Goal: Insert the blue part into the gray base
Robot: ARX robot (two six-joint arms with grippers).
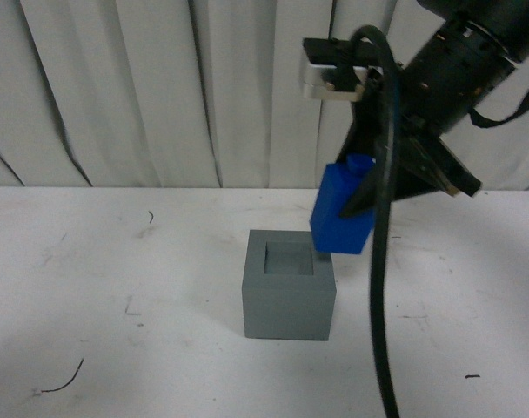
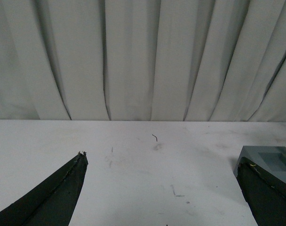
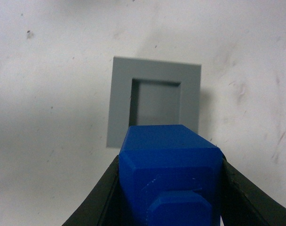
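Note:
The gray base (image 1: 289,285) is a gray cube with a square recess in its top, standing on the white table. My right gripper (image 1: 356,202) is shut on the blue part (image 1: 342,210) and holds it tilted in the air, just above and to the right of the base's top right edge. In the right wrist view the blue part (image 3: 170,176) sits between the black fingers (image 3: 98,200), with the base (image 3: 154,106) and its recess beyond it. My left gripper (image 2: 164,162) is open and empty above the table; the base (image 2: 270,165) shows beside one of its fingers.
The white table (image 1: 117,287) carries small dark scuffs and a thin dark thread (image 1: 64,379) at the front left. A pleated white curtain (image 1: 160,87) hangs behind the table. A black cable (image 1: 379,287) hangs from the right arm, right of the base.

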